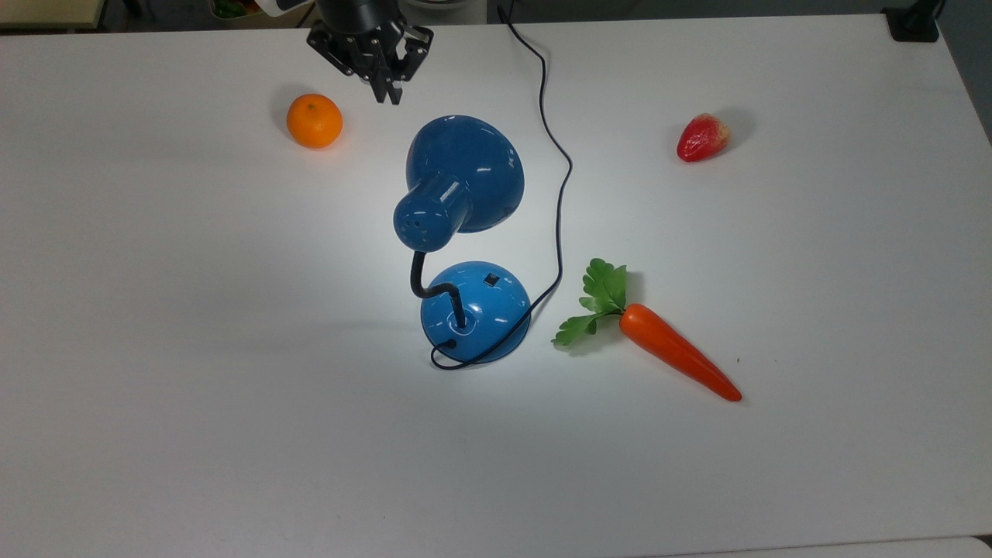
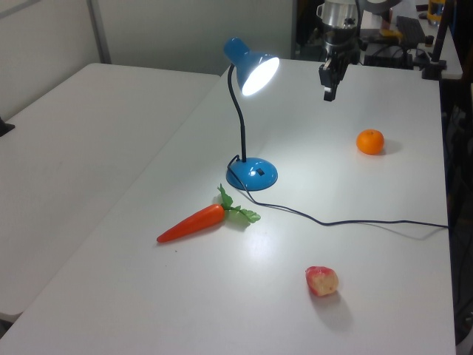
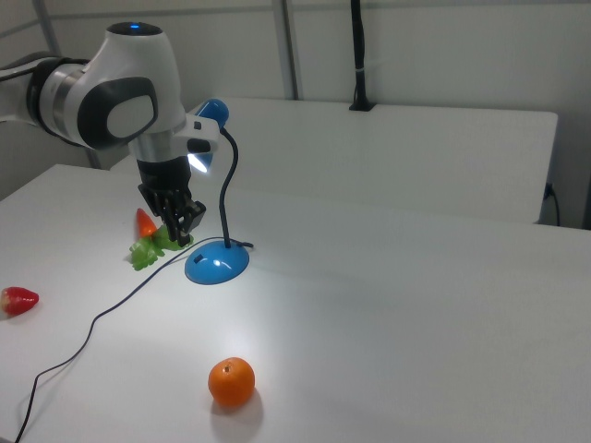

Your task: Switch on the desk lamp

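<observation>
The desk lamp stands mid-table with its blue cone shade (image 1: 465, 174) on a black gooseneck above the round blue base (image 1: 475, 310). A small black switch (image 1: 491, 280) sits on the base. The lamp shade (image 2: 255, 68) glows and throws a bright pool on the table around the lamp base (image 2: 253, 174). My gripper (image 1: 387, 91) hangs slightly open and holds nothing, beyond the shade toward the top view's top, apart from the lamp. The gripper (image 2: 328, 92) is right of the shade in the left view, and the gripper (image 3: 183, 233) is left of the lamp base (image 3: 217, 263) in the right view.
An orange (image 1: 314, 121) lies just left of the gripper in the top view. A strawberry (image 1: 703, 137) sits at the right, a carrot (image 1: 674, 350) right of the base. The black cord (image 1: 559, 194) runs from the base toward the table's far edge.
</observation>
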Action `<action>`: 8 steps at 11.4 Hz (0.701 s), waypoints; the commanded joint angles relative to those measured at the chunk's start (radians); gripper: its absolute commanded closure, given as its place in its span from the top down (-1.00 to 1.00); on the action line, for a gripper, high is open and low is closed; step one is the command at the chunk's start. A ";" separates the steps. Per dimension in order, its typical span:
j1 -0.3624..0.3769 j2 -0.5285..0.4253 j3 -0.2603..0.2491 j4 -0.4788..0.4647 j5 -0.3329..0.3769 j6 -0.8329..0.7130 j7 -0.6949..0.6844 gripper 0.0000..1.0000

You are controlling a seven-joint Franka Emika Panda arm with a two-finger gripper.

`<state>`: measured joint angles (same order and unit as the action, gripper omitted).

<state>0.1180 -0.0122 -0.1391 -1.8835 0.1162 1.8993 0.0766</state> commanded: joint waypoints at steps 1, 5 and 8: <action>-0.043 -0.026 -0.004 0.046 0.013 -0.083 -0.099 0.80; -0.055 -0.023 -0.004 0.063 0.002 -0.086 -0.121 1.00; -0.098 -0.023 -0.004 0.104 -0.009 -0.144 -0.133 1.00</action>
<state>0.0478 -0.0289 -0.1404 -1.8209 0.1150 1.8328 -0.0265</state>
